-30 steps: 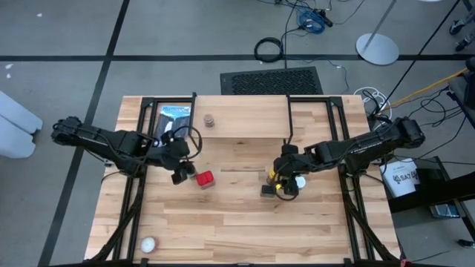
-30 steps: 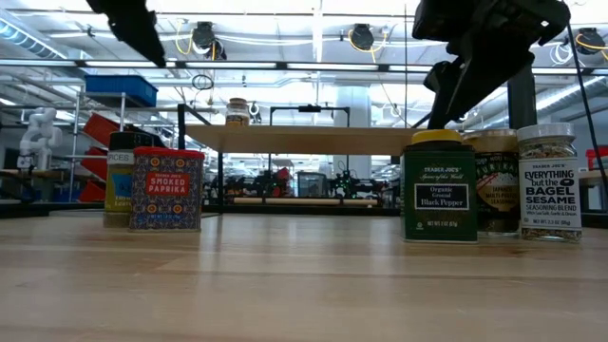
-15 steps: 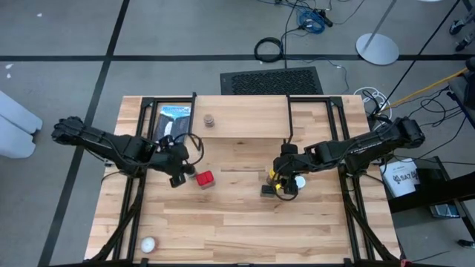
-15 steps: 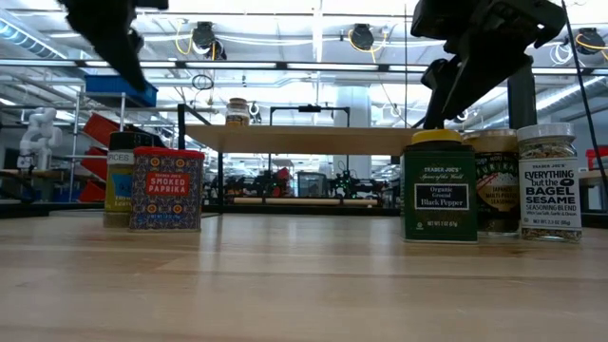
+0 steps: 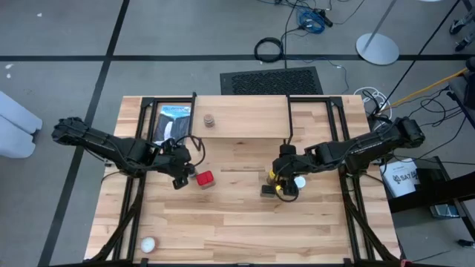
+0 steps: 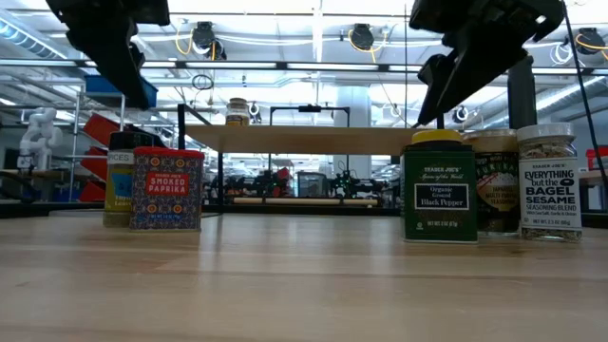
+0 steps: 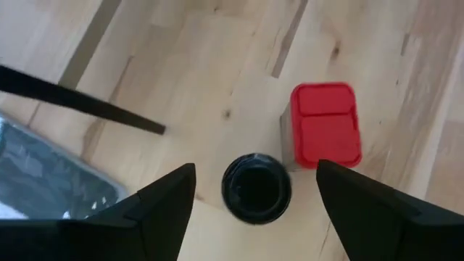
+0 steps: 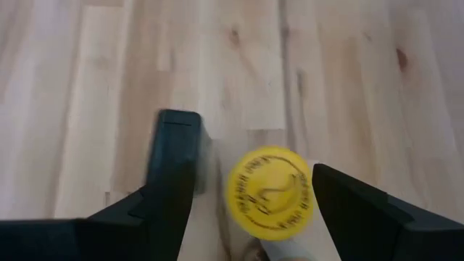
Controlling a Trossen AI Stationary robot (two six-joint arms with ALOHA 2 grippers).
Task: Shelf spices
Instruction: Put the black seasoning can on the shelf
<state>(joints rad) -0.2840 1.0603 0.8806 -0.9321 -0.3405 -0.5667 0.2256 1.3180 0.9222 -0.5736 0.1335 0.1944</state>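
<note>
Dark left fingers point(image 7: 255, 190) spread above the small dark-lidded jar point(image 7: 256, 189); right fingers point(image 8: 250, 190) spread above the yellow-lidded jar point(image 8: 271, 191).

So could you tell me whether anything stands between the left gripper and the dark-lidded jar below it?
Nothing visible does. The left gripper hangs open right above the dark-lidded jar, fingers either side. The red tin stands close beside the jar, not over it.

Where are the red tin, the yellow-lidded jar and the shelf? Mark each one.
red tin point(image 7: 325, 125): left wrist view, on its red lid.
yellow-lidded jar point(image 8: 270, 191): right wrist view, centre of the yellow lid.
shelf point(image 6: 313, 140): low view, front edge of the wood plank.
</note>
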